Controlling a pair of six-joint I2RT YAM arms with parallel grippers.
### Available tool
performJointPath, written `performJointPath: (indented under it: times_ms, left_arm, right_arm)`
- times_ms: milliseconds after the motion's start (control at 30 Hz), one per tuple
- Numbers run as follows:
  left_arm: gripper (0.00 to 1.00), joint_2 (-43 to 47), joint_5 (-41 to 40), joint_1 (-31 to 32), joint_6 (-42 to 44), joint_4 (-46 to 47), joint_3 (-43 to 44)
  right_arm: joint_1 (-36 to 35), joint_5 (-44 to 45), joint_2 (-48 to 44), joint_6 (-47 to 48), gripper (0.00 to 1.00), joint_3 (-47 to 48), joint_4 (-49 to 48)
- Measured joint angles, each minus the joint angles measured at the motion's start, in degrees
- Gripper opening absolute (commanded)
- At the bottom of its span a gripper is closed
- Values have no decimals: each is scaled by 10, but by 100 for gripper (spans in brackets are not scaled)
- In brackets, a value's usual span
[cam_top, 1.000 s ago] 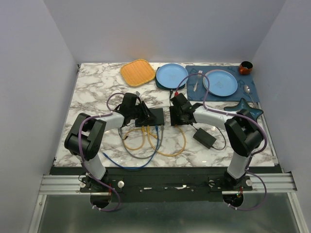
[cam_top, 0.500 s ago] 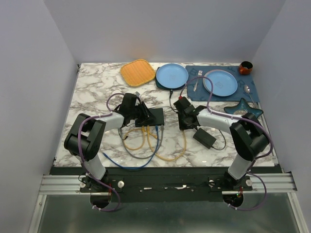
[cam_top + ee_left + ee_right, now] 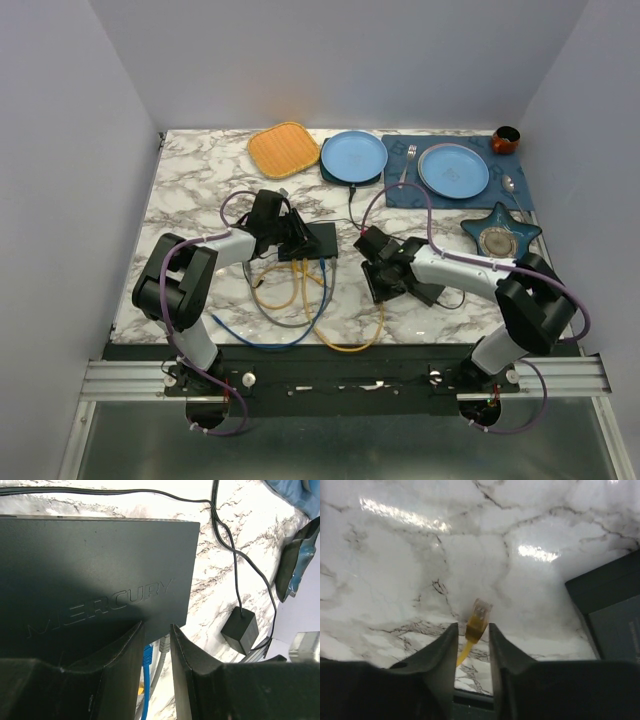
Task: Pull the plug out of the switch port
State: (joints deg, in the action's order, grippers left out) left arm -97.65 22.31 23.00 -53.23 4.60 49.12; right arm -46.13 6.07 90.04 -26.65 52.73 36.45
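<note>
The switch (image 3: 320,238) (image 3: 100,565) is a flat black box lying mid-table. My left gripper (image 3: 298,238) (image 3: 156,626) rests over its near edge, fingers apart and gripping nothing. A blue plug (image 3: 147,655) and a grey plug (image 3: 164,644) show between those fingers, seated in the ports. My right gripper (image 3: 376,290) (image 3: 472,626) hangs over bare marble, well away from the switch. The yellow plug (image 3: 481,615) stands between its fingertips, clear of any port, with a small gap on its left side. Its yellow cable (image 3: 350,345) trails toward the front.
A black power brick (image 3: 240,629) lies right of the switch, under my right forearm. Yellow, blue and grey cables loop in front of the switch. At the back stand an orange mat (image 3: 284,149), two blue plates (image 3: 353,156) (image 3: 453,170), a star dish (image 3: 498,233) and a cup (image 3: 506,139).
My right gripper has drawn back from the switch toward the near right, taking the loose yellow plug with it; the yellow cable loop has shifted. The left arm has not moved.
</note>
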Motion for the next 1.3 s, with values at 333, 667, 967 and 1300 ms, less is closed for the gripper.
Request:
performJointPath:
  times_ms: [333, 667, 967, 1300]
  left_arm:
    - [41, 0, -2, 0, 0, -3, 2]
    - [41, 0, -12, 0, 16, -30, 17]
    - [41, 0, -12, 0, 20, -32, 18]
    - [42, -9, -12, -1, 20, -26, 23]
  right_arm:
    - [-21, 33, -87, -28, 76, -17, 37]
    - [-17, 6, -102, -58, 60, 9, -165]
    - [25, -118, 29, -143, 55, -22, -386]
    - [78, -192, 75, -223, 60, -89, -536]
